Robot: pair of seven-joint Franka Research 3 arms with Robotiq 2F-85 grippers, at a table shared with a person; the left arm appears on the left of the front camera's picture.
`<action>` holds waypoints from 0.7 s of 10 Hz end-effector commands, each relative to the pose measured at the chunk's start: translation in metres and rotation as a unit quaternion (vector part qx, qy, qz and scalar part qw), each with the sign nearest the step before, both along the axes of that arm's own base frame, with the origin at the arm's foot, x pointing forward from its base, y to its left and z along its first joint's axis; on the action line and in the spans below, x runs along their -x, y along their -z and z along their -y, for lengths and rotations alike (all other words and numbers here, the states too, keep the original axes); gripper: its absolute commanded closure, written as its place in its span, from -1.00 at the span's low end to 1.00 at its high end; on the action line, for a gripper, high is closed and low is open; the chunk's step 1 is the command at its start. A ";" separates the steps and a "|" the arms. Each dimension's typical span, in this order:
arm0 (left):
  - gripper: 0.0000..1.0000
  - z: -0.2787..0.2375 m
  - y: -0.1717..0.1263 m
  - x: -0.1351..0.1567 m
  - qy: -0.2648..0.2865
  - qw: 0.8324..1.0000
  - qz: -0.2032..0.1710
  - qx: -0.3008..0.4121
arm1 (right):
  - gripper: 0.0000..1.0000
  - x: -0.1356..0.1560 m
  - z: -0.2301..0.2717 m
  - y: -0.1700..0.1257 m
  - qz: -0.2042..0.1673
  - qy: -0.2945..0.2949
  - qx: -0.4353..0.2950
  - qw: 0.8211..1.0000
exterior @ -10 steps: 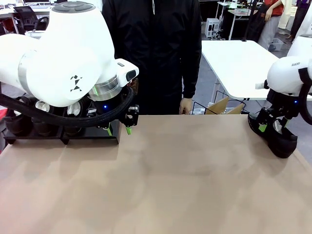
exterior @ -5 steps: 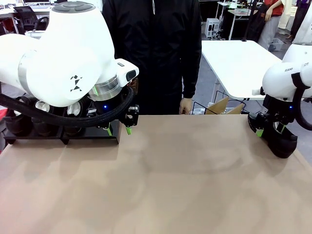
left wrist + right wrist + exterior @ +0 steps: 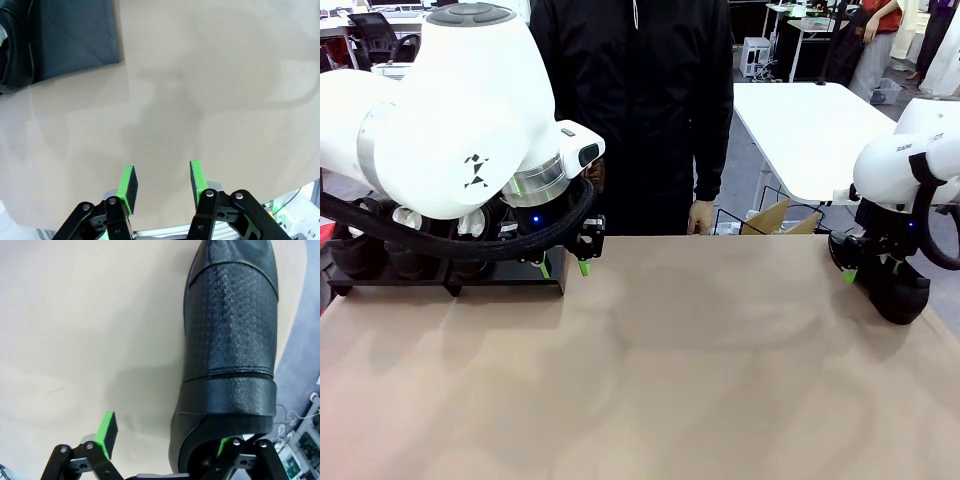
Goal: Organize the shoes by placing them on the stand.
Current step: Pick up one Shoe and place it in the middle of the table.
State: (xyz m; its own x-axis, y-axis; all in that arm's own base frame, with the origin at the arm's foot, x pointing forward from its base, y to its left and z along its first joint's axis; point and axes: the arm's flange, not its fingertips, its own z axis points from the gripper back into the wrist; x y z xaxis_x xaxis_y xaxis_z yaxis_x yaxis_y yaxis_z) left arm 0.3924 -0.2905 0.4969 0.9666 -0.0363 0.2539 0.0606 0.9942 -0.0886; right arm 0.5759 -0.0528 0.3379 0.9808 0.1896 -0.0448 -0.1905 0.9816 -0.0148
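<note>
One glossy black shoe (image 3: 897,292) lies near the table's right edge. My right gripper (image 3: 873,272) is down over its rear end. In the right wrist view the jaws stand open astride the shoe's left side wall: one green pad (image 3: 107,433) is outside, clear of the leather, the other is inside the shoe's opening. At the far left the black stand (image 3: 450,277) holds black shoes (image 3: 410,255) with white stuffing, partly hidden by my left arm. My left gripper (image 3: 565,266) hangs open and empty just right of the stand (image 3: 80,35), over bare table.
A person in a black jacket stands at the far edge, one hand (image 3: 700,215) hanging by the table. A cardboard box (image 3: 780,215) and a white table (image 3: 810,130) lie behind. The brown tabletop (image 3: 670,370) stretches wide between the arms.
My right arm has shifted a little to the left and settled closer over the shoe's rear end. The left arm has not moved.
</note>
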 end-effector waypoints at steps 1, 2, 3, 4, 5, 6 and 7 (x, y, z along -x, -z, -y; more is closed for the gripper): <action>-0.14 -0.003 0.000 0.001 0.002 1.000 0.002 -0.004 | -0.41 -0.007 0.006 0.000 0.008 -0.018 -0.022 1.000; -0.14 -0.003 0.000 0.001 0.002 1.000 0.002 -0.004 | -0.01 -0.007 0.008 -0.001 0.017 -0.018 -0.016 1.000; -0.14 -0.003 0.000 0.001 0.002 1.000 0.002 -0.004 | 0.39 -0.006 0.010 -0.001 0.019 -0.016 -0.016 1.000; -0.14 -0.003 0.000 0.001 0.002 1.000 0.002 -0.004 | 0.79 -0.006 0.013 0.001 0.020 -0.015 -0.017 1.000; -0.14 -0.003 0.000 0.001 0.002 1.000 0.002 -0.004 | 1.00 -0.005 0.014 0.002 0.021 -0.013 -0.019 0.999; -0.14 -0.003 0.000 0.001 0.002 1.000 0.002 -0.004 | 1.00 -0.005 0.016 0.002 0.023 -0.013 -0.019 0.999; -0.14 -0.003 0.000 0.001 0.002 1.000 0.002 -0.004 | 1.00 -0.005 0.018 0.003 0.024 -0.011 -0.015 1.000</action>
